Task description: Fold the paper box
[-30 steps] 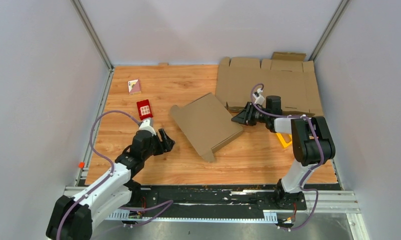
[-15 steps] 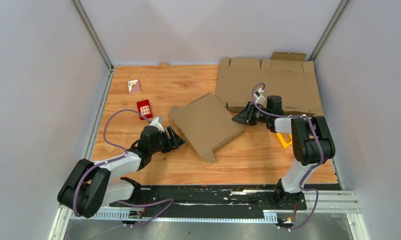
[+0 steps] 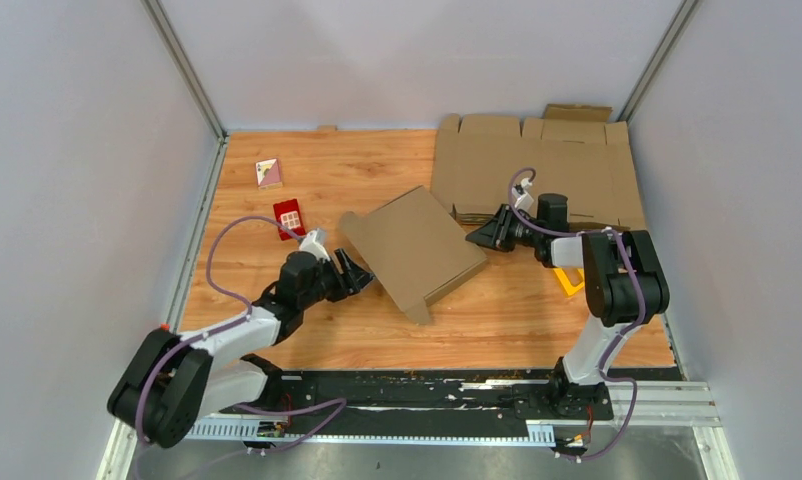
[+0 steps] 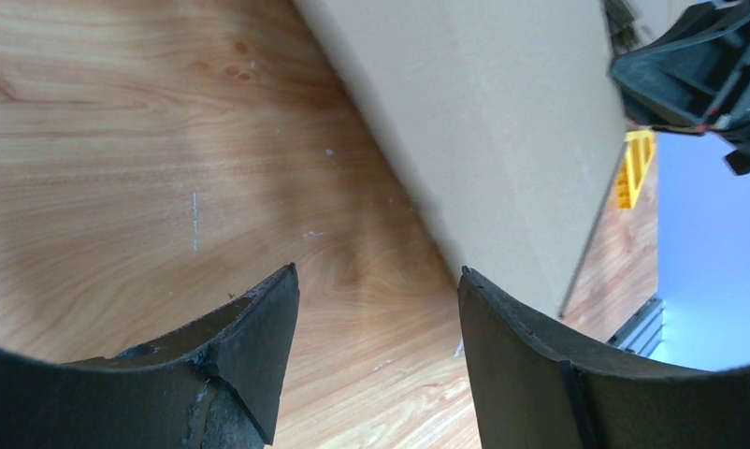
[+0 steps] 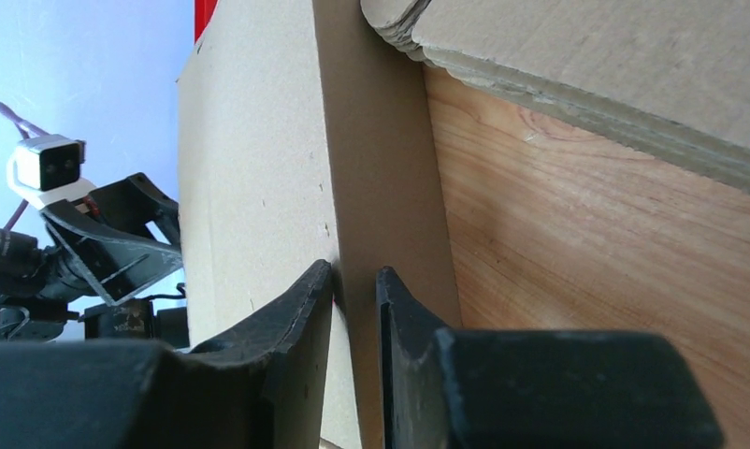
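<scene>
The paper box (image 3: 412, 250) is a shallow brown cardboard mailer lying closed and skewed in the middle of the table. My left gripper (image 3: 362, 271) hovers low just off its left side, open, with only bare wood between the fingers (image 4: 381, 273). The box's pale face (image 4: 502, 122) rises just beyond the right fingertip (image 4: 483, 299). My right gripper (image 3: 474, 240) is at the box's right corner. There its jaws stand almost together (image 5: 355, 269), one over the top face (image 5: 250, 168) and one in front of the side wall (image 5: 390, 187). Whether they pinch cardboard is unclear.
A pile of flat cardboard sheets (image 3: 537, 170) fills the back right, close behind the right gripper. A small red box (image 3: 289, 218) and a small pink-and-white packet (image 3: 268, 172) lie at the left. A yellow piece (image 3: 569, 281) sits under the right arm.
My left arm has swung right and forward from near the red box to the paper box's left side. The right jaws have narrowed at the corner. The box has stayed put.
</scene>
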`<state>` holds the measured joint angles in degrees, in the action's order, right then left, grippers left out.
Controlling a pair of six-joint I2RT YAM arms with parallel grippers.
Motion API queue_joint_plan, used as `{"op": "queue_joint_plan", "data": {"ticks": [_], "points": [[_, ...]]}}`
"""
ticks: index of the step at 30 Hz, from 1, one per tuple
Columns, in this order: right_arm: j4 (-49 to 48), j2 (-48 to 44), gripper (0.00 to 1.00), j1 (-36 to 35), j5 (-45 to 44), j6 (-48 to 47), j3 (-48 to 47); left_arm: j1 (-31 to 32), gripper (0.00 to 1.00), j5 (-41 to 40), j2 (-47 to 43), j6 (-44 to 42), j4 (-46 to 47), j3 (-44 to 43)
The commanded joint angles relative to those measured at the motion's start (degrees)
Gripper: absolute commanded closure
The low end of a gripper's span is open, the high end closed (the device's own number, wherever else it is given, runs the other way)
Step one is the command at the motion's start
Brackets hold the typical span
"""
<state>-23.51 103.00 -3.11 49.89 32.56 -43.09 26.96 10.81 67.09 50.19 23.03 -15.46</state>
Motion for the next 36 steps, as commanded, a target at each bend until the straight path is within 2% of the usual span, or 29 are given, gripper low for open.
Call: {"op": "queue_joint_plan", "data": {"ticks": [1, 6, 11, 14, 19, 25, 27, 30, 31, 36], "points": [[2.6, 1.2, 1.0, -2.3, -1.3, -1.7, 1.6, -1.0, 0.29, -3.8, -9.9, -1.5, -7.0, 0.4], [2.4, -0.5, 0.99, -6.9, -0.5, -1.4, 3.4, -4.3, 0.29, -6.0, -21.0, -3.1, -17.5, 3.8], [2.3, -4.6, 0.93, -10.3, -1.6, -1.3, 6.3, -5.9, 0.26, -7.6, -28.0, -1.9, -25.3, 5.7], [4.7, -7.1, 0.77, -10.3, -3.5, -2.7, 6.5, -6.6, 0.15, -8.1, -31.2, 0.1, -28.5, 5.9], [8.3, -11.0, 0.55, -10.3, -5.5, -3.6, 5.0, -6.7, 0.07, -9.6, -34.8, 3.2, -31.5, 5.9], [16.6, -21.9, 0.46, -10.5, -13.3, -7.9, 3.8, -6.8, 0.0, -15.4, -39.6, 0.9, -39.5, 2.9], [19.3, -26.4, 0.39, -11.0, -17.3, -9.3, 3.4, -6.8, 0.0, -17.6, -41.3, -0.3, -42.2, 1.7], [23.1, -31.5, 0.09, -11.7, -24.6, -7.5, 2.3, -6.8, 0.0, -20.9, -44.0, -2.0, -45.1, 0.0], [23.3, -32.6, 0.01, -11.7, -25.8, -6.1, 2.0, -6.8, 0.0, -22.0, -44.8, -2.2, -46.2, -0.5], [31.8, -35.4, 0.0, -11.6, -32.7, -7.3, -1.1, -6.8, 0.0, -24.7, -50.1, -5.6, -48.4, -1.9]]}}
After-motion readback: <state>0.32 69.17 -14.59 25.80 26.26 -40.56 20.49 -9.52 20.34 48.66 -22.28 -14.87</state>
